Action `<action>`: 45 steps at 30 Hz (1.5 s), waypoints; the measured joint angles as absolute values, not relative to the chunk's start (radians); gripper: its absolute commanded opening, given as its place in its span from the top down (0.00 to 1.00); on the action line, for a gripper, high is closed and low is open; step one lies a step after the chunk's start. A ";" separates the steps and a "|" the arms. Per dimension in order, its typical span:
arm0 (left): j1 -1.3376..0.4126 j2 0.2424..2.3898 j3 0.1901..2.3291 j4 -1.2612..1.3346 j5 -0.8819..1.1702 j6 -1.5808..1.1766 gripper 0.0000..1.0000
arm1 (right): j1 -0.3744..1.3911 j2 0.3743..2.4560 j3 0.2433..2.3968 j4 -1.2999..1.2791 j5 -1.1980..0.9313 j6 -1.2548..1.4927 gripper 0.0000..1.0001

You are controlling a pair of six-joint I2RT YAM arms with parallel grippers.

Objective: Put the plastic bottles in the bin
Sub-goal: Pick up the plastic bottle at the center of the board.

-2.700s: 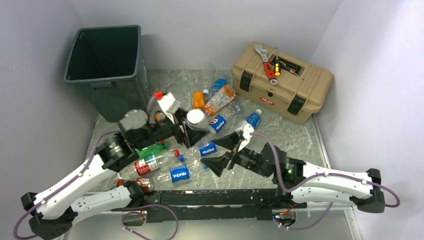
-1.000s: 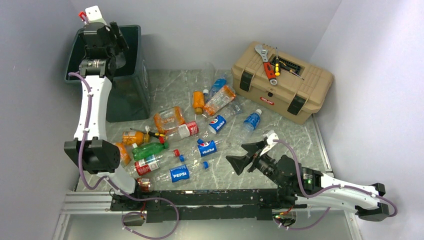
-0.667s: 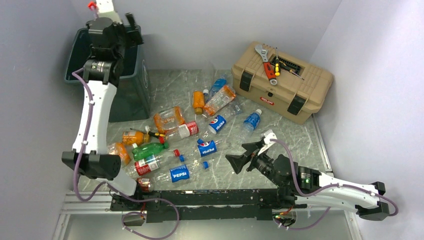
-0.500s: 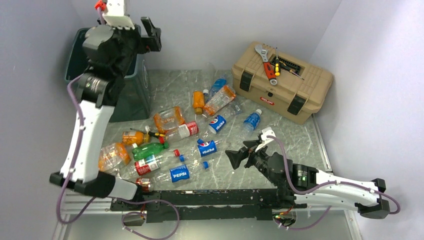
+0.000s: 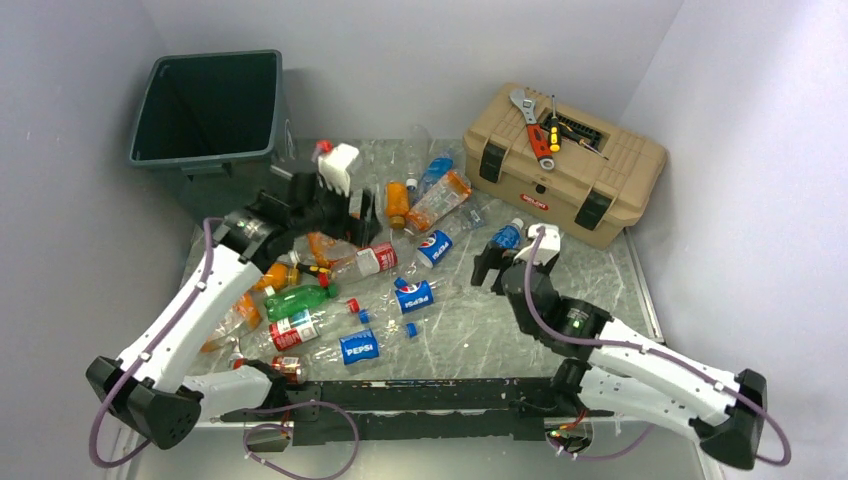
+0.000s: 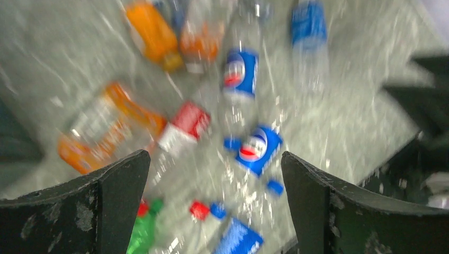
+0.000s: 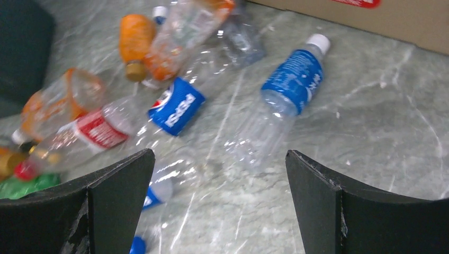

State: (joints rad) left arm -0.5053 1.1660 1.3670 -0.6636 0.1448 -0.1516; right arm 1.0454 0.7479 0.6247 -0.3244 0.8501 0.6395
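Top external view: the plastic bottles (image 5: 358,346) lie scattered on the counter (image 5: 460,335), most of them in a loose heap between the bin (image 5: 205,158) and the toolbox (image 5: 560,170). Among them are a green bottle (image 5: 300,300), an orange bottle (image 5: 397,200), and several clear ones with blue Pepsi or red labels. All of these lie on their sides on the counter. The bin stands upright in the far left corner with its mouth open. Its inside is too dark to tell what it holds.

Left wrist view, blurred: the left tool (image 6: 212,159) hangs above the heap with its jaws spread wide and nothing between them. A Pepsi-labelled bottle (image 6: 258,150) and a red-labelled bottle (image 6: 182,127) lie on the counter beneath it.

Right wrist view: the right tool (image 7: 217,153) is likewise wide open and empty. It is well above the counter, just near a blue-labelled bottle (image 7: 291,79) with a white cap, which lies apart from both fingers.

The tan toolbox sits at the far right with its black latches closed. A wrench (image 5: 522,105) and a yellow-handled screwdriver (image 5: 553,125) rest on its lid.
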 measured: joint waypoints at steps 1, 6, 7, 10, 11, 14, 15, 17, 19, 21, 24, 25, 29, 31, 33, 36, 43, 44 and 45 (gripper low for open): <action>-0.507 1.160 1.306 -0.670 0.167 -0.151 0.01 | 0.994 0.761 0.625 -0.325 0.820 0.650 0.01; -0.510 1.050 1.094 -0.652 0.257 -0.150 0.00 | 0.754 0.871 0.625 -0.310 0.665 0.717 0.00; -0.510 1.011 1.063 -0.635 0.268 -0.150 0.00 | 0.723 0.902 0.625 -0.305 0.637 0.731 0.00; -0.511 0.901 0.991 -0.566 0.286 -0.149 0.00 | 0.654 0.999 0.625 -0.276 0.567 0.773 0.00; -0.511 0.867 0.963 -0.533 0.288 -0.147 0.00 | 0.638 1.031 0.625 -0.265 0.554 0.786 0.00; -0.512 0.808 0.897 -0.473 0.288 -0.146 0.00 | 0.597 1.126 0.625 -0.233 0.519 0.818 0.01; -0.512 0.795 0.876 -0.456 0.287 -0.147 0.00 | 0.585 1.160 0.625 -0.223 0.511 0.825 0.01; -0.512 0.785 0.841 -0.437 0.287 -0.148 0.01 | 0.565 1.214 0.627 -0.206 0.497 0.837 0.01; -0.512 0.787 0.828 -0.435 0.280 -0.151 0.00 | 0.546 1.261 0.634 -0.188 0.487 0.843 0.03; -0.512 0.787 0.827 -0.432 0.269 -0.153 0.01 | 0.522 1.306 0.641 -0.161 0.474 0.849 0.03; -0.512 0.778 0.827 -0.428 0.246 -0.155 0.01 | 0.500 1.356 0.641 -0.126 0.450 0.850 0.05; -0.512 0.775 0.827 -0.428 0.241 -0.155 0.00 | 0.496 1.369 0.641 -0.117 0.443 0.850 0.05; -0.512 0.768 0.827 -0.426 0.224 -0.155 0.01 | 0.494 1.417 0.641 -0.084 0.422 0.847 0.07; -0.512 0.768 0.827 -0.426 0.220 -0.156 0.00 | 0.494 1.436 0.641 -0.070 0.409 0.844 0.09; -0.512 0.770 0.827 -0.427 0.220 -0.156 0.01 | 0.494 1.450 0.641 -0.060 0.400 0.841 0.09; -0.512 0.774 0.827 -0.426 0.220 -0.160 0.01 | 0.494 1.464 0.640 -0.039 0.388 0.838 0.12; -0.512 0.786 0.827 -0.427 0.220 -0.163 0.00 | 0.494 1.473 0.615 0.029 0.382 0.815 0.25; -0.512 0.786 0.827 -0.427 0.220 -0.163 0.01 | 0.494 1.472 0.610 0.036 0.382 0.810 0.27; -0.512 0.786 0.827 -0.427 0.220 -0.163 0.01 | 0.494 1.471 0.606 0.042 0.381 0.805 0.29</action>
State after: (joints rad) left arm -0.5121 0.7860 0.8268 -0.4271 0.2199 -0.1627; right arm 0.4942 1.4708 0.6056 0.0422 0.3809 0.8051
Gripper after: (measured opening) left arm 0.995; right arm 0.762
